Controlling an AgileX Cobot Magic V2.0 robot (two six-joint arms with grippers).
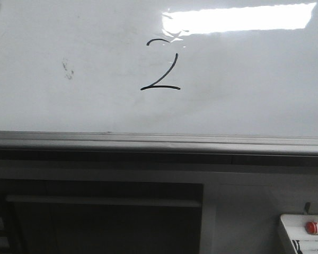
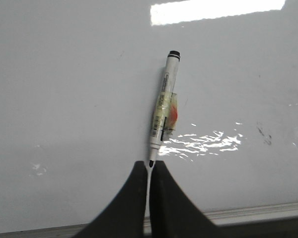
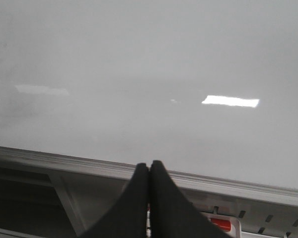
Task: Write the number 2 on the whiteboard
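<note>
We see the number 2 (image 1: 160, 66) finished on the whiteboard (image 1: 254, 79). Our left claw (image 2: 149, 171) pinches the marker (image 2: 164, 105), drawn off the board; our right claw (image 3: 149, 171) rests clenched, empty.

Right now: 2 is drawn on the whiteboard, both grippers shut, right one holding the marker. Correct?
One error: the marker is in the left gripper, shut on its tip end, as the left wrist view shows. The right gripper is shut on nothing. The number 2 is drawn on the whiteboard.
</note>
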